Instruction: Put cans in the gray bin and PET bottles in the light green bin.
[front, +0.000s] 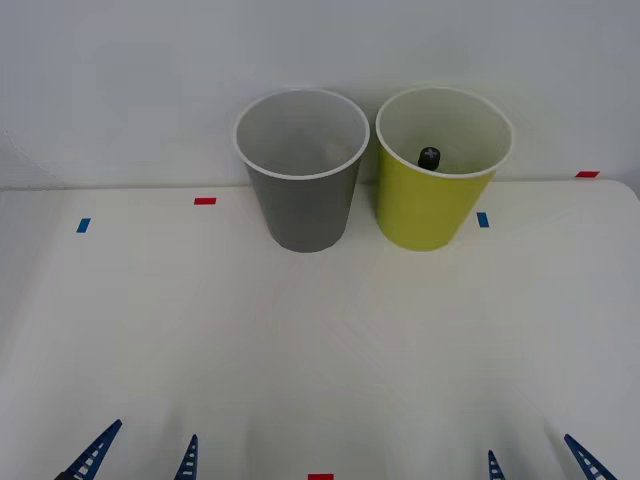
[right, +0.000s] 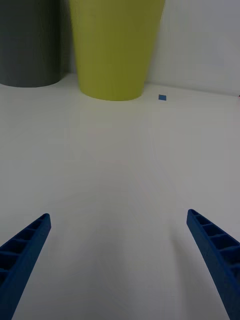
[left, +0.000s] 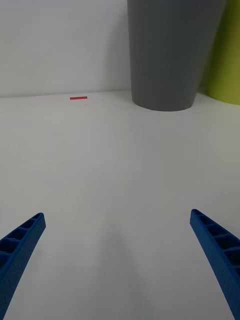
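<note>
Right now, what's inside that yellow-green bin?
A black screw cap pokes up inside the light green bin, against its pale wall. Whatever the cap sits on is hidden by the bin's front wall.

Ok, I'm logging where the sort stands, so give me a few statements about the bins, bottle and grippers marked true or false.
1. The gray bin stands to the robot's left of the light green bin. True.
2. A black bottle cap shows inside the gray bin. False: it shows inside the light green bin.
3. The left gripper is shut on a can. False: it is open and holds nothing, low at the table's near edge.
4. The right gripper is open near the table's near edge. True.
5. The light green bin lies on its side. False: both bins stand upright.
</note>
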